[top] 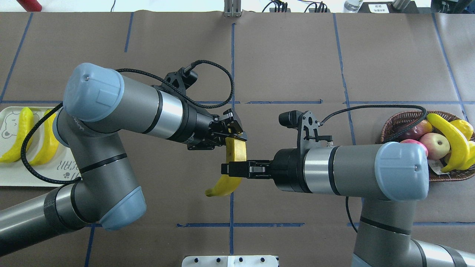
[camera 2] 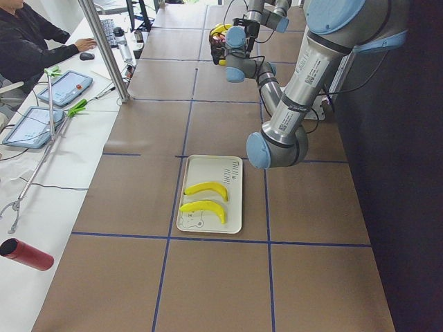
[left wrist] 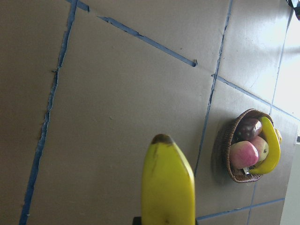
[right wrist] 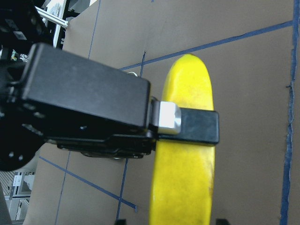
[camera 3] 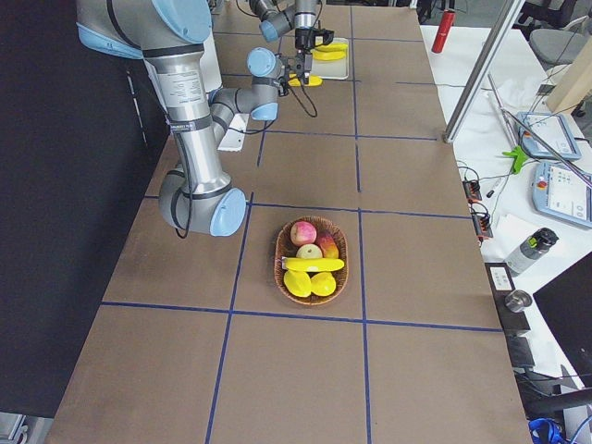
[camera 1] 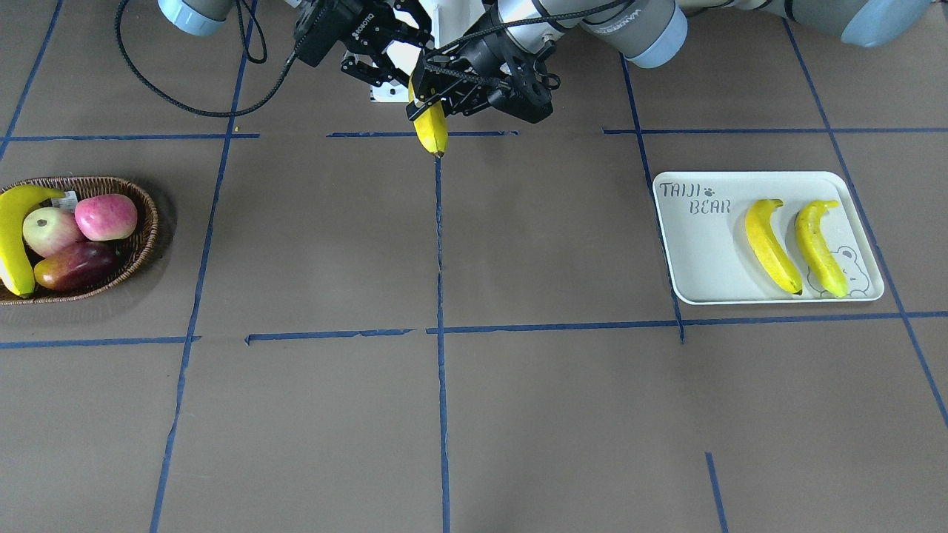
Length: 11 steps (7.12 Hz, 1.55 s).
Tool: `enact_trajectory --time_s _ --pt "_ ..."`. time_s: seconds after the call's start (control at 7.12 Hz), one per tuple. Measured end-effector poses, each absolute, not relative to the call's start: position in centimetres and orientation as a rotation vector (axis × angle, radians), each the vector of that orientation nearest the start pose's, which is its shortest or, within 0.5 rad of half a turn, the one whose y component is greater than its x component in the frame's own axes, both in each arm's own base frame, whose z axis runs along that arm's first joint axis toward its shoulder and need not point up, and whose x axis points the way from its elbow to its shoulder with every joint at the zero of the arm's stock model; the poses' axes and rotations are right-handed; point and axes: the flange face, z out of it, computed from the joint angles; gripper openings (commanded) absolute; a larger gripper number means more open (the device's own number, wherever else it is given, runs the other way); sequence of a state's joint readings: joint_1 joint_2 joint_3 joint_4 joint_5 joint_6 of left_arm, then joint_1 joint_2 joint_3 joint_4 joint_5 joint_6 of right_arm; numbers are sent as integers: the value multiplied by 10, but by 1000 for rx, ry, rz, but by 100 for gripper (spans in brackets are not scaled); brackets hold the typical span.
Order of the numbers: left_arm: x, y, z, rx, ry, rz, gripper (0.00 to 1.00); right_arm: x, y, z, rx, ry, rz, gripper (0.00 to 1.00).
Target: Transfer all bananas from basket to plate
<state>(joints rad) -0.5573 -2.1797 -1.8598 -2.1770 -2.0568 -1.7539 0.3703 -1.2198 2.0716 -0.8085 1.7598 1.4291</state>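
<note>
A yellow banana [top: 222,185] hangs in the air over the middle of the table. My left gripper [top: 234,134] is shut on its upper end; its finger [right wrist: 187,126] crosses the fruit in the right wrist view. My right gripper [top: 230,169] is open, with its jaws either side of the same banana [right wrist: 187,84] and a gap showing. One banana [camera 1: 13,237] lies in the wicker basket [camera 1: 144,203]. Two bananas [camera 1: 770,244] [camera 1: 818,248] lie side by side on the pale tray [camera 1: 696,252] lettered TAIJI BEAR.
The basket also holds two pink apples [camera 1: 105,216] [camera 1: 48,229], a dark red mango [camera 1: 74,266] and other yellow fruit [top: 465,128]. Blue tape lines cross the brown table. An operator [camera 2: 28,41] sits at a side desk.
</note>
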Motion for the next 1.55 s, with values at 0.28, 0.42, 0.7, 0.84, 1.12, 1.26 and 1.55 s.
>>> enact_trajectory --time_s 0.28,0.42,0.7,0.84,1.12,1.26,1.55 --pt "438 -401 118 -90 1492 -270 0 -419 -287 161 269 -1596 24 100" --pt "429 -426 130 -73 1453 -322 0 -414 -287 161 271 -1599 24 100" --pt "415 -480 186 -63 1268 -435 0 -404 -287 169 271 -1587 29 100" --pt "399 -499 228 -48 1148 -451 0 -400 -289 177 273 -1571 38 100" --pt "345 -521 329 -32 928 -454 0 -396 -296 186 279 -1545 57 100" --pt "318 -520 382 -25 846 -418 0 -395 -298 189 282 -1535 65 100" --pt "284 -509 461 -40 735 -366 0 -394 -301 195 283 -1519 74 100"
